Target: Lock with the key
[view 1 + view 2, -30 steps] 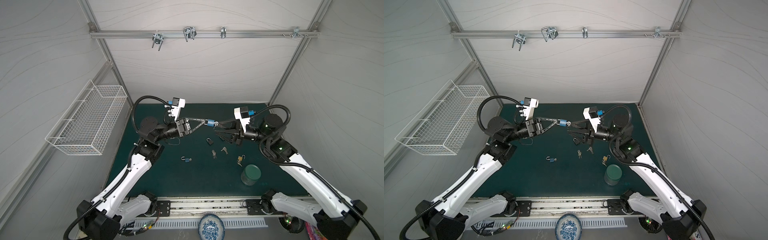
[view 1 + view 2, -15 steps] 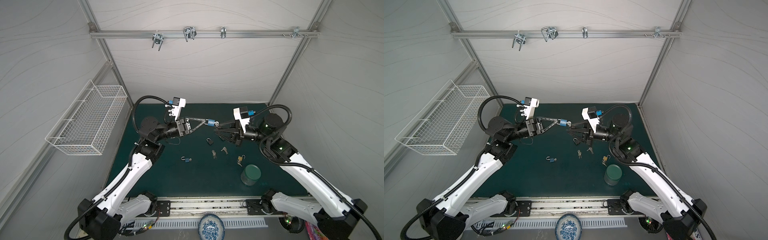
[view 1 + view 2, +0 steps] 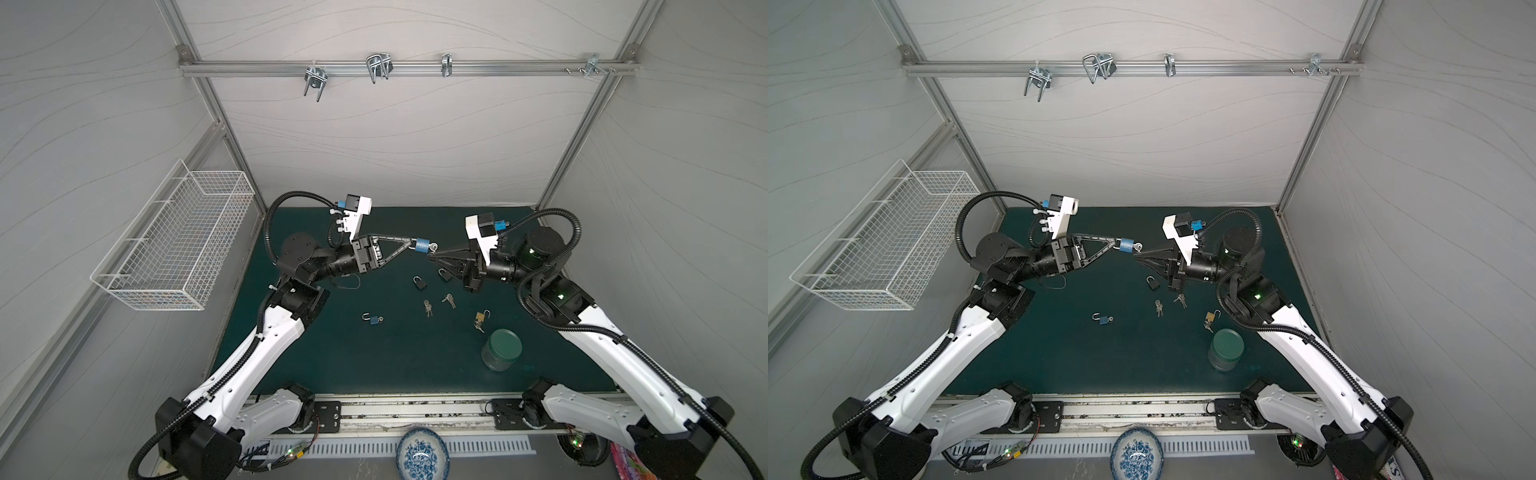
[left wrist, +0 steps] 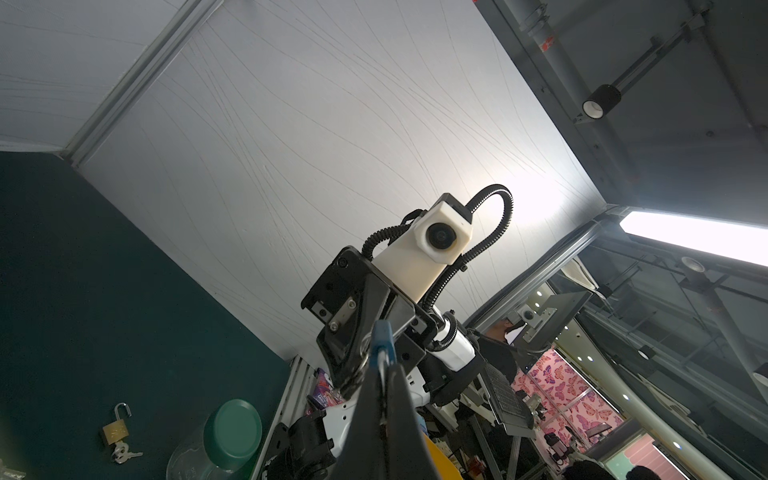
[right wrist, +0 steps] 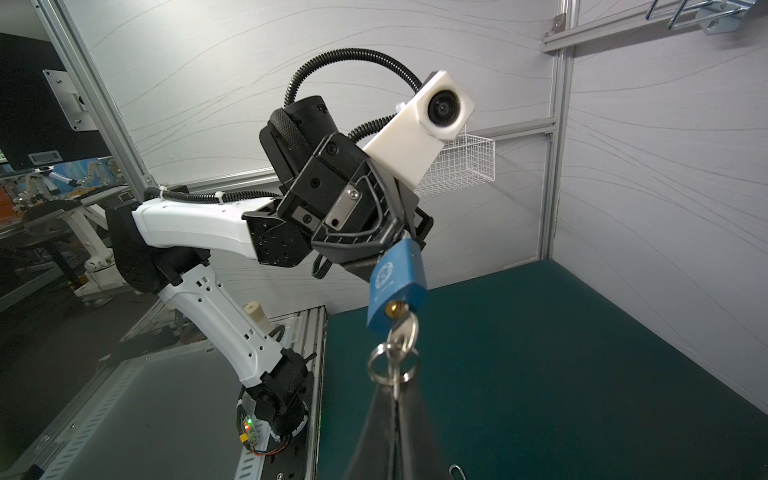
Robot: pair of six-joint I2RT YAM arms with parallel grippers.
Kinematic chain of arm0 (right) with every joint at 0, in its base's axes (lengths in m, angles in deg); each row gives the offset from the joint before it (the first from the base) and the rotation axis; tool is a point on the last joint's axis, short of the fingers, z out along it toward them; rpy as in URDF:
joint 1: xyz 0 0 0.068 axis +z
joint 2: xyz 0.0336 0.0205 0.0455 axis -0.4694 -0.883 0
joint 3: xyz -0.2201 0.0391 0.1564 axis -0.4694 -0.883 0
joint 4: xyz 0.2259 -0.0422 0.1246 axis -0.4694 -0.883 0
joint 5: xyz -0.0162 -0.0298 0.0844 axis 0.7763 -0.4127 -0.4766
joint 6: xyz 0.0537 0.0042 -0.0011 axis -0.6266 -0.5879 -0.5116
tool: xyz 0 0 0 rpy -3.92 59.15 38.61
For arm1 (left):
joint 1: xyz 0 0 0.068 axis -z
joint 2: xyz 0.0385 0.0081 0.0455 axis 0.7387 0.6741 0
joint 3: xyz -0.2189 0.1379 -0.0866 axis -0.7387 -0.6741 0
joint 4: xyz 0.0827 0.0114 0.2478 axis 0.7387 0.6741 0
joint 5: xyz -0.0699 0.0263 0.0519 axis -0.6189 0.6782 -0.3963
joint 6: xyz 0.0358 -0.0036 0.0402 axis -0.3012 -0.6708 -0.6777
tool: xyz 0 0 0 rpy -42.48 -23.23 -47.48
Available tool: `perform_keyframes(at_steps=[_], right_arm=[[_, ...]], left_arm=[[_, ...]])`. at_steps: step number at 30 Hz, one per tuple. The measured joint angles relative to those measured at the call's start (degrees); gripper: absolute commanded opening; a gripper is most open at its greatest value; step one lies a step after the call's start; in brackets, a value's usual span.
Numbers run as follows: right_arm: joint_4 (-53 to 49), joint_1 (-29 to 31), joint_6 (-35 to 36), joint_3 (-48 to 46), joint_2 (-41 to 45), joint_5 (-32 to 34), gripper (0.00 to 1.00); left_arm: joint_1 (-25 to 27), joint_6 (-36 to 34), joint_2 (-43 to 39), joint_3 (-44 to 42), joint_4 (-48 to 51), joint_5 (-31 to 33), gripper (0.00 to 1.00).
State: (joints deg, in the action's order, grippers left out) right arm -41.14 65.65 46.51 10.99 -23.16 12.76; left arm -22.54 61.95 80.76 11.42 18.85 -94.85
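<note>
We see our right gripper [image 5: 394, 405] pinched closed on the key bunch [image 5: 404, 332]; one key sits in the blue padlock [image 5: 397, 278] just beyond its tips. Our left gripper [image 5: 401, 237] clamps the padlock's far end, facing it.

The mat [image 3: 374, 365] is coloured a plain dark green. Above the mat, a blue padlock [image 5: 397, 282] stamped with a pale round emblem is seen, its keyway brass-toned, and the bunch of keys [image 5: 399, 353] is silver. Over the mat, the left gripper [image 3: 412, 247] and right gripper [image 3: 433, 257] are black. The left arm [image 3: 266, 345] and right arm [image 3: 615, 353] are finished in white with black joints.

On the mat are shown a black padlock [image 3: 419, 283], a second black padlock [image 3: 444, 274], a small blue padlock [image 3: 375, 319], a brass padlock [image 3: 481, 317], silver loose keys [image 3: 428, 308] and a clear jar [image 3: 492, 361] capped in green. Off the mat's near edge, a bowl [image 3: 422, 455] is patterned in blue-and-white florals. Beside the mat, a white basket [image 3: 166, 249] of grid mesh is hung. The walls [image 3: 395, 137] around the mat are pale grey, traced with thin wavy lines.
</note>
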Motion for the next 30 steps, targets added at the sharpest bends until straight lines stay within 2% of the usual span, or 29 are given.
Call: perform_keyframes(at_steps=[10, 21, 25, 30], right_arm=[[-1.66, -0.20, 0.57, 0.22, 1.42, 2.89, 0.00], [-7.98, -2.86, 1.90, -0.68, 8.15, 4.48, 0.00], [-13.14, -2.91, 3.50, -0.92, 10.34, 6.60, 0.00], [-20.85, -2.84, 4.52, -2.40, 9.86, 9.09, 0.00]], left_arm=[[-1.40, 0.02, 0.00, 0.61, 0.04, -0.52, 0.00], [-2.47, -1.75, -0.09, 2.56, 1.97, -2.32, 0.00], [-2.47, -9.81, -0.90, 4.90, 14.21, -1.29, 0.00], [-2.49, -23.06, -3.21, 8.61, 36.68, 9.68, 0.00]])
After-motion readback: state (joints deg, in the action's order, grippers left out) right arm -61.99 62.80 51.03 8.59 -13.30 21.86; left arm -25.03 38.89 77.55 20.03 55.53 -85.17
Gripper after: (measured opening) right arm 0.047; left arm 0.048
